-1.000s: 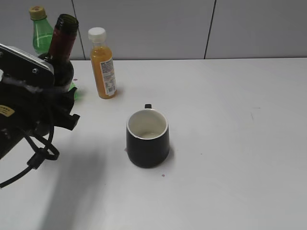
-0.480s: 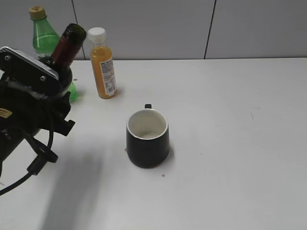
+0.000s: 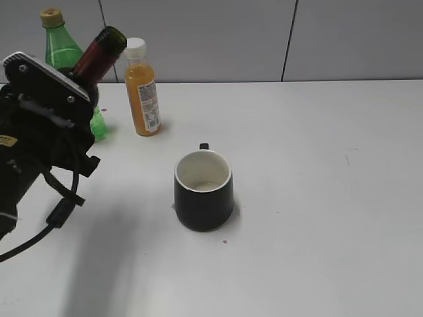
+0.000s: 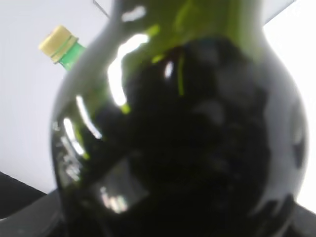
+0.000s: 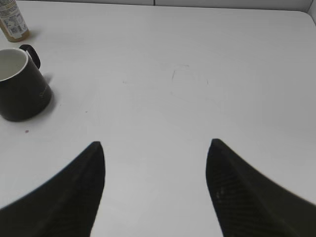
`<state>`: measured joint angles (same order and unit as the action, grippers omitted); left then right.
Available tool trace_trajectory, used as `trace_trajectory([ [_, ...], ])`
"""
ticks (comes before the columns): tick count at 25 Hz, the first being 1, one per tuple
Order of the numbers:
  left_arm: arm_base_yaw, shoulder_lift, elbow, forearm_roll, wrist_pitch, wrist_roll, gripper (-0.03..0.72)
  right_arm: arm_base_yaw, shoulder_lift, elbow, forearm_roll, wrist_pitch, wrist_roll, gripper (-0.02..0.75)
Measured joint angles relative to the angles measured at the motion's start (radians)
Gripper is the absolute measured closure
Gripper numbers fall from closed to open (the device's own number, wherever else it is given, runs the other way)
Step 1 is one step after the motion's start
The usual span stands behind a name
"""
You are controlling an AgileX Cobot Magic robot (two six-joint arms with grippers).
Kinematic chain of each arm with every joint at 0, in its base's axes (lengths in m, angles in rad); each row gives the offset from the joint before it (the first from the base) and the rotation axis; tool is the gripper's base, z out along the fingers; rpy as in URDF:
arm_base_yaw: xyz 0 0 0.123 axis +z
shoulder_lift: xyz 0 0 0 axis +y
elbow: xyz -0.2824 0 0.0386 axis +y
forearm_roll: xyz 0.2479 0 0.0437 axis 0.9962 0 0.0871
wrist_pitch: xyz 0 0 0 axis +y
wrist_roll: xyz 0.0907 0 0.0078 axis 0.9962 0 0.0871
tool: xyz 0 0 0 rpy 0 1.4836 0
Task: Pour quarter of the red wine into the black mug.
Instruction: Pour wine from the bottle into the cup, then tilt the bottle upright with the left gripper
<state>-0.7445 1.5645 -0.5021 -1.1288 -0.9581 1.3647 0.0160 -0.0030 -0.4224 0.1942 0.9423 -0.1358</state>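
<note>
My left gripper [image 3: 69,99] is shut on the red wine bottle [image 3: 99,54] and holds it off the table at the left, its maroon neck tilted up to the right. The bottle's dark glass body [image 4: 177,138] fills the left wrist view, with dark liquid inside. The black mug [image 3: 203,189] with its white inside stands upright in the middle of the table, to the right of the bottle and lower. It also shows at the left of the right wrist view [image 5: 22,86]. My right gripper [image 5: 155,148] is open and empty above bare table.
An orange juice bottle [image 3: 141,89] with a white cap stands at the back, right of the wine neck. A green plastic bottle [image 3: 61,53] stands behind my left arm. The white table [image 3: 317,198] stretches to the right of the mug.
My left gripper has risen and tipped the wine bottle further to the right. The mug and the other bottles have not moved.
</note>
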Motion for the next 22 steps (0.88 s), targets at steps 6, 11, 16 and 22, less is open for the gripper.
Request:
trace_trajectory([
  [6,-0.020,0.039,-0.051,-0.021,-0.012,0.115,0.147,0.000,0.000,0.000,0.000,0.000,0.000,0.244],
  [11,-0.046,0.089,-0.057,-0.034,-0.015,0.207,0.148,0.000,0.000,0.000,0.000,0.000,0.000,0.244],
  [16,-0.058,0.137,-0.057,-0.039,-0.019,0.264,0.148,0.000,0.000,0.000,0.000,0.000,0.000,0.244],
  [22,-0.059,0.182,-0.058,-0.005,-0.028,0.318,0.148,0.000,0.000,0.000,0.000,0.000,0.000,0.244],
])
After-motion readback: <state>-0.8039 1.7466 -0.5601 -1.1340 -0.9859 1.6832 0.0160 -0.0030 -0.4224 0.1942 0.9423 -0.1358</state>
